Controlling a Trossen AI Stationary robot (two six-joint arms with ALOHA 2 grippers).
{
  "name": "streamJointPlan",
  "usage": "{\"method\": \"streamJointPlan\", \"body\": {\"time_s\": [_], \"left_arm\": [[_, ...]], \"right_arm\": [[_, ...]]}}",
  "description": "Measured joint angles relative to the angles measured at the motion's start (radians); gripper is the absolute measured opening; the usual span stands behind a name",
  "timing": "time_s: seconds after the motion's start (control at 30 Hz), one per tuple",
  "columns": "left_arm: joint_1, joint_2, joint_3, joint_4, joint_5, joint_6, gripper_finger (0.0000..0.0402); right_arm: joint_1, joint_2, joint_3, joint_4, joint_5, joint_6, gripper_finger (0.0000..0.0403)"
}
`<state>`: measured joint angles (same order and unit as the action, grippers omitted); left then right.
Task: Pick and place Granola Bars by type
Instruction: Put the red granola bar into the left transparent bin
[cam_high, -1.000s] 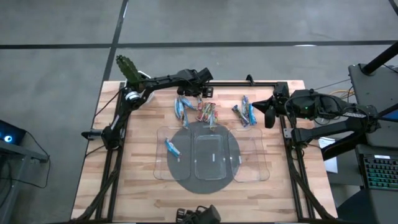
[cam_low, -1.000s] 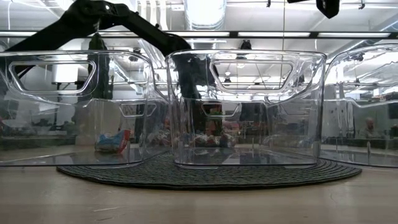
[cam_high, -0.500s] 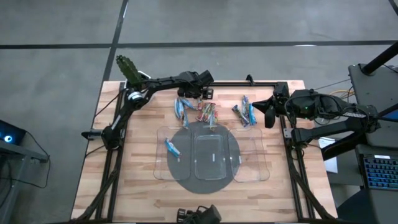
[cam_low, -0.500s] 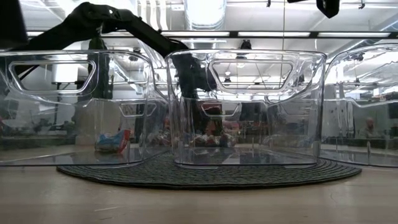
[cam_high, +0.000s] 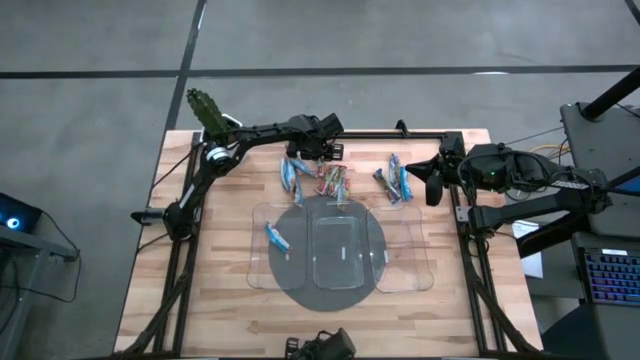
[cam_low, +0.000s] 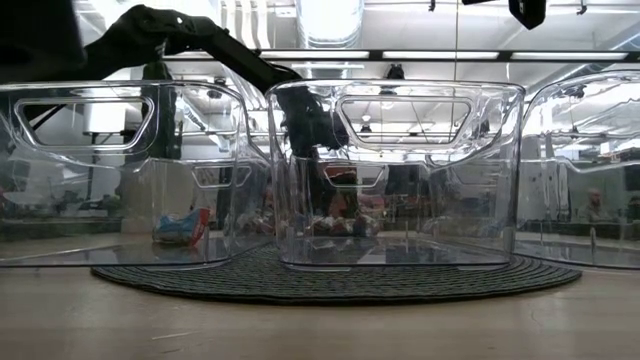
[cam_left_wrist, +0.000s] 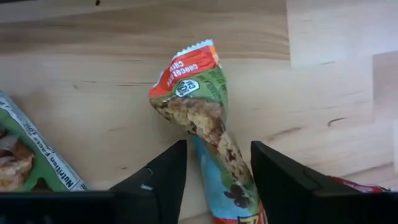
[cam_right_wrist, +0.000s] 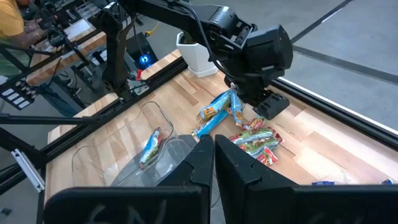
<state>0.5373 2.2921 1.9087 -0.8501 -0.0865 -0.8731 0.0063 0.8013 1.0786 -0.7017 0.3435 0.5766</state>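
The left gripper stood behind the middle clear tray, jaws part-closed astride a red-green granola bar without visibly clamping it, which risked the twisted wrapper slipping free; the right gripper waited closed.

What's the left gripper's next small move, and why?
Probably finish closing, then lift. The left gripper is down at the far-side pile with its fingers either side of a green-and-red granola bar lying on the table; a gap shows on both sides, so it isn't gripped yet.
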Motion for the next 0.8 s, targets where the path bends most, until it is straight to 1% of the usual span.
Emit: {"method": "streamJointPlan", "body": {"time_s": [0.33, 0.6, 0.8], "left_arm": [[0.002, 0.0, 0.0, 0.001, 0.037, 0.001, 0.0114], [0.002, 0.0, 0.0, 0.0, 0.047, 0.006, 0.0068], [0.002, -0.001, 0.0, 0.004, 0.047, 0.018, 0.0055]], "right_arm": [[0.0, 0.0, 0.0, 0.0, 0.0, 0.0, 0.0008], [0.0, 0.0, 0.0, 0.0, 0.0, 0.0, 0.0008], [0.0, 0.0, 0.0, 0.0, 0.0, -0.003, 0.0008]]}}
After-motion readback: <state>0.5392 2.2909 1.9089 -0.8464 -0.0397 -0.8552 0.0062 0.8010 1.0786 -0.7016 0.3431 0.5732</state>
